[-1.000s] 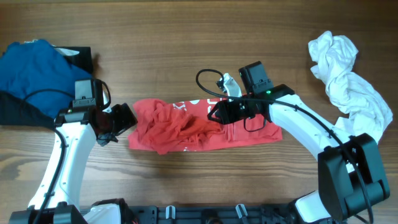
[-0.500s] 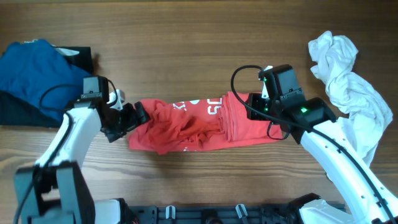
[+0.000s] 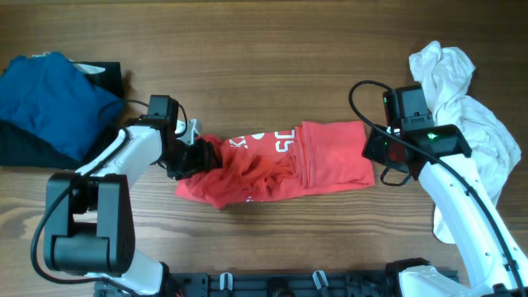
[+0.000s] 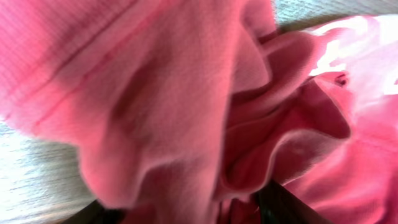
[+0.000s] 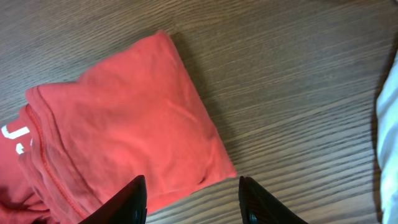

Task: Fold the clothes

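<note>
Overhead view: the right gripper (image 3: 378, 151), at the middle of the red T-shirt (image 3: 330, 161) a second ago, now hangs with fingers parted and empty over the shirt's right edge. That half lies folded over, so the folding looks half done. The left gripper (image 3: 198, 154) has pushed into the shirt's bunched left end, its grip impossible to tell. No container shows: a white garment (image 3: 462, 107) lies right of the shirt, a blue garment (image 3: 49, 91) and a black garment (image 3: 25, 148) left.
</note>
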### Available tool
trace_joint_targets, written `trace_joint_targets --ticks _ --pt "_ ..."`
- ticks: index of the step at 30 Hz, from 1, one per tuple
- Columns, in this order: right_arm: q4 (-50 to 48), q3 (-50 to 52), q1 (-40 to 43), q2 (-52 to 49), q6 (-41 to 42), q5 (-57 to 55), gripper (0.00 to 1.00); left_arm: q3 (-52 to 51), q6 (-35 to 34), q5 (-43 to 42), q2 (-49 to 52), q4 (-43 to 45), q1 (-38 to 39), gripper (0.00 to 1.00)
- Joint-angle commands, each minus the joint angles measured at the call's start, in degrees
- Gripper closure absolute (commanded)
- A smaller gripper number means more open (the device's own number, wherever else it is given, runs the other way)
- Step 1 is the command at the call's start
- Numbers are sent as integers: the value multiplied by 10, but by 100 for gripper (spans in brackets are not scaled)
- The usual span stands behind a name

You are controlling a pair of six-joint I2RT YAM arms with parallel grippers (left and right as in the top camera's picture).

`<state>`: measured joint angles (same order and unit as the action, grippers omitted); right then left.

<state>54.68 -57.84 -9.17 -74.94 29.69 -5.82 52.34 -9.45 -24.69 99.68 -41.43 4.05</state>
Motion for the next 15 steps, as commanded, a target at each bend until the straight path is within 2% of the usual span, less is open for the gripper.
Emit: trace_joint_targets --ticks 1,2,4,6,9,11,15 --pt "-5 -8 3 -6 -12 1 52 -23 0 87 24 -26 2 71" --pt "-7 -8 3 -9 -12 1 52 -22 0 87 24 -28 2 96" --pt "-5 -7 3 -24 -17 1 52 -16 -7 103 19 -39 -5 96" --pt "-6 -7 3 -61 -28 1 52 10 -33 155 9 -81 -39 96" --pt "-21 -8 3 -109 -30 5 53 73 -47 168 -1 -147 -107 96" --pt "-44 -7 3 -153 -60 43 53 122 -47 169 -2 -186 -144 96" --pt "-73 -7 -3 -228 -87 94 57 221 -47 157 -2 -280 -161 96"
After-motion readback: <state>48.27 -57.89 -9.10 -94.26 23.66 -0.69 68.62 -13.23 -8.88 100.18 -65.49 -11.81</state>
